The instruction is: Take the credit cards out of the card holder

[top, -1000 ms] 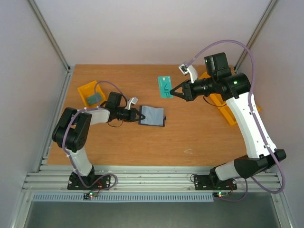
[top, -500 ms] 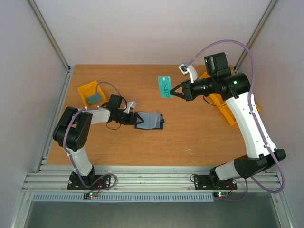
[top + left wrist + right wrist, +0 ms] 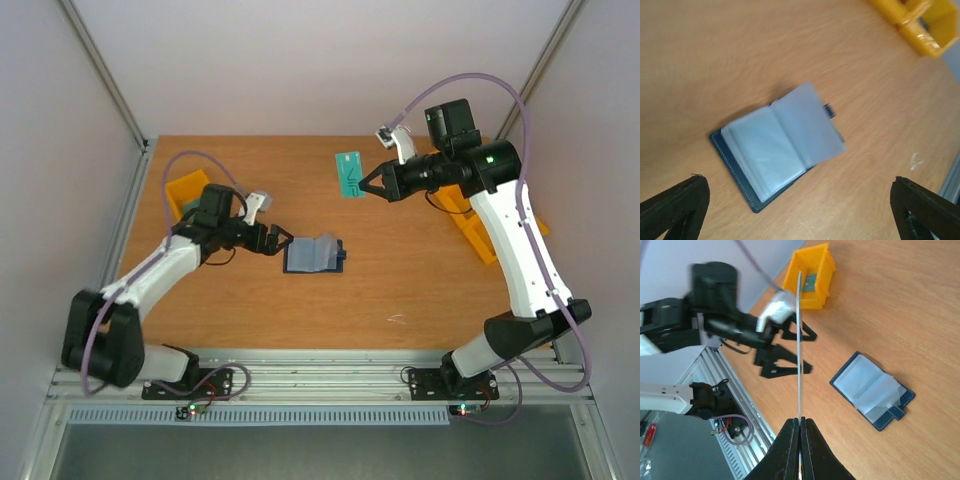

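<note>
The dark navy card holder (image 3: 313,255) lies open on the wooden table, its pale translucent sleeves fanned upward (image 3: 777,147) (image 3: 872,390). My left gripper (image 3: 277,241) hangs just left of it, open and empty; in its wrist view the gripper (image 3: 797,182) straddles the holder's near edge from above without touching. My right gripper (image 3: 367,187) is raised over the far middle of the table, shut on a teal-green credit card (image 3: 349,174). That card (image 3: 799,340) appears edge-on above the gripper (image 3: 800,424) in the right wrist view. No card shows in the sleeves.
A yellow bin (image 3: 183,191) sits at the far left, partly behind my left arm; the right wrist view shows a card (image 3: 808,283) inside the bin (image 3: 812,295). Another yellow bin (image 3: 472,228) lies at the right, under my right arm.
My left gripper opened, let go of the card holder and drew back to the left. The holder settled flat, still open. My right gripper shifted slightly farther away with the card.
</note>
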`<state>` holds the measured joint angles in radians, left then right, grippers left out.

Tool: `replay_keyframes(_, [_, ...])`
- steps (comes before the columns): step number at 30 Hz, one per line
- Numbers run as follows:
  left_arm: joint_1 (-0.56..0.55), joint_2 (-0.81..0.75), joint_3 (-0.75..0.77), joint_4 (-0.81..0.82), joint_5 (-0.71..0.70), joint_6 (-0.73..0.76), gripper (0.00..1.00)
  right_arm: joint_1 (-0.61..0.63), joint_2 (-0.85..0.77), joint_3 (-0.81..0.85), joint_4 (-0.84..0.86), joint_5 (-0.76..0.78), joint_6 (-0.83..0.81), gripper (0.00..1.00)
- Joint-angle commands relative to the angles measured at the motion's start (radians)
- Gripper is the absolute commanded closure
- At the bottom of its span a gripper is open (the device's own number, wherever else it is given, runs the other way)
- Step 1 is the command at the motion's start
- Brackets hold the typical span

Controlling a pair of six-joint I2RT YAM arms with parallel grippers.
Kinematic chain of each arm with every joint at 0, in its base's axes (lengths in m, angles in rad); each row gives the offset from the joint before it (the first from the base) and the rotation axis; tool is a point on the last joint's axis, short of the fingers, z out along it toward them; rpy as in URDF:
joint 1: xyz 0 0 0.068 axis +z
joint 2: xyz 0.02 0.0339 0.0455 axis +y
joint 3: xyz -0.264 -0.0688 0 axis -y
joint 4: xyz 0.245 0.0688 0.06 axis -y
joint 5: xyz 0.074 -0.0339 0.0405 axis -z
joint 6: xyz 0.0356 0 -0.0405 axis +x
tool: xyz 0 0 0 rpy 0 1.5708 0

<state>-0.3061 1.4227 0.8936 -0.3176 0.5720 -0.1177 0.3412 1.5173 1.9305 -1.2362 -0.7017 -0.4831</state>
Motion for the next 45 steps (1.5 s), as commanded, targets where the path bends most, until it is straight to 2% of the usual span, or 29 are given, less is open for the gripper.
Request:
replay_keyframes(1, [0.0,-0.237,0.028,-0.05,0.073,0.294,0.01,0.004,0.046,0.085,-0.069,0.004,0.027,0.99])
replay_keyframes(3, [-0.007,-0.344,0.026,-0.015,0.086,0.445,0.01,0.005,0.069,0.111,-0.088,-0.029,0.041,0.99])
replay_keyframes(4, [-0.01,-0.391,0.021,0.012,0.089,0.571,0.01,0.007,0.083,0.127,-0.102,-0.05,0.047,0.99])
replay_keyframes(6, [-0.017,-0.479,-0.012,0.128,0.064,0.755,0.0,0.018,0.114,0.162,-0.143,-0.083,0.054,0.99])
replay_keyframes(10, [-0.035,-0.578,-0.142,0.496,0.026,1.146,0.01,0.062,0.157,0.216,-0.209,-0.095,0.043,0.99])
replay_keyframes(12, [-0.043,-0.581,-0.209,0.685,0.049,1.441,0.01,0.086,0.171,0.227,-0.215,-0.114,0.052,0.99])
replay_keyframes(14, [-0.045,-0.558,-0.236,0.801,0.086,1.656,0.01,0.113,0.183,0.24,-0.22,-0.127,0.054,0.99])
replay_keyframes(18, [-0.045,-0.498,-0.265,0.963,0.182,1.897,0.04,0.165,0.208,0.265,-0.225,-0.12,0.061,0.99])
replay_keyframes(21, [-0.045,-0.442,-0.275,1.061,0.247,2.039,0.13,0.201,0.234,0.284,-0.228,-0.128,0.067,0.99])
replay_keyframes(25, [-0.048,-0.396,-0.268,1.136,0.285,2.071,0.24,0.235,0.266,0.302,-0.231,-0.132,0.075,0.99])
replay_keyframes(34, [-0.06,-0.414,-0.278,1.064,0.313,2.09,0.57,0.276,0.325,0.371,-0.223,-0.171,0.083,0.99])
replay_keyframes(36, [-0.06,-0.421,-0.278,1.053,0.308,2.089,0.69,0.278,0.333,0.383,-0.224,-0.175,0.083,0.99])
replay_keyframes(39, [-0.061,-0.43,-0.287,1.048,0.311,2.085,0.96,0.278,0.347,0.394,-0.229,-0.178,0.081,0.99])
replay_keyframes(40, [-0.061,-0.432,-0.293,1.052,0.309,2.08,0.99,0.278,0.35,0.398,-0.233,-0.174,0.079,0.99])
replay_keyframes(45, [-0.06,-0.453,-0.321,1.039,0.248,2.037,1.0,0.275,0.355,0.431,-0.249,-0.083,0.074,0.98])
